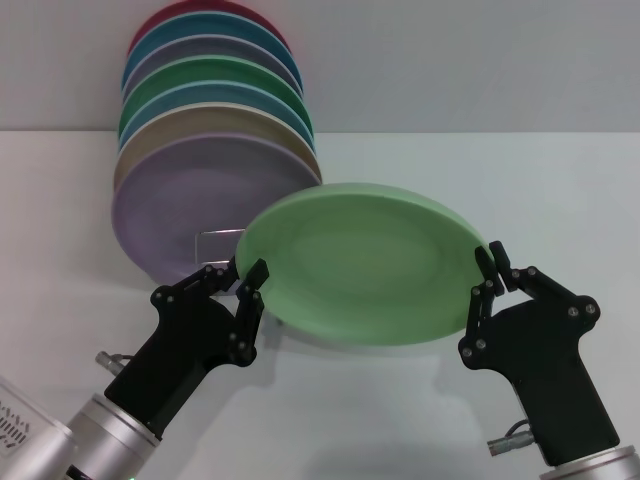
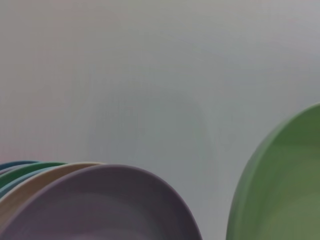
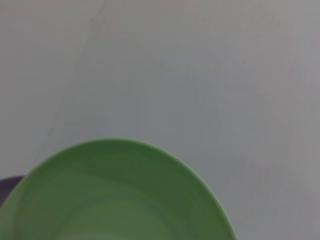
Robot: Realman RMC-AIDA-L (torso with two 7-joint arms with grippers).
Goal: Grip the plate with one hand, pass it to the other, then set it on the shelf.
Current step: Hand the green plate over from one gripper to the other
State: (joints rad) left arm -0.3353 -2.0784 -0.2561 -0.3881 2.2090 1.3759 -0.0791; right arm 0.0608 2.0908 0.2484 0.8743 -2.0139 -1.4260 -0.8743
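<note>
The light pastel-green plate [image 1: 365,265] hangs tilted above the table between my two grippers. My right gripper [image 1: 490,268] is shut on its right rim. My left gripper [image 1: 243,275] is shut on the plate's left rim, one finger on each side of the edge. The plate also shows in the left wrist view [image 2: 280,190] and in the right wrist view [image 3: 110,200]. A loop of the thin silver wire shelf [image 1: 213,238] shows just behind the plate's left edge, in front of the lilac plate.
A row of several coloured plates stands on edge at the back left, with a lilac plate [image 1: 175,205] in front; it also shows in the left wrist view [image 2: 100,210]. A white table [image 1: 400,420] lies below, with a pale wall behind.
</note>
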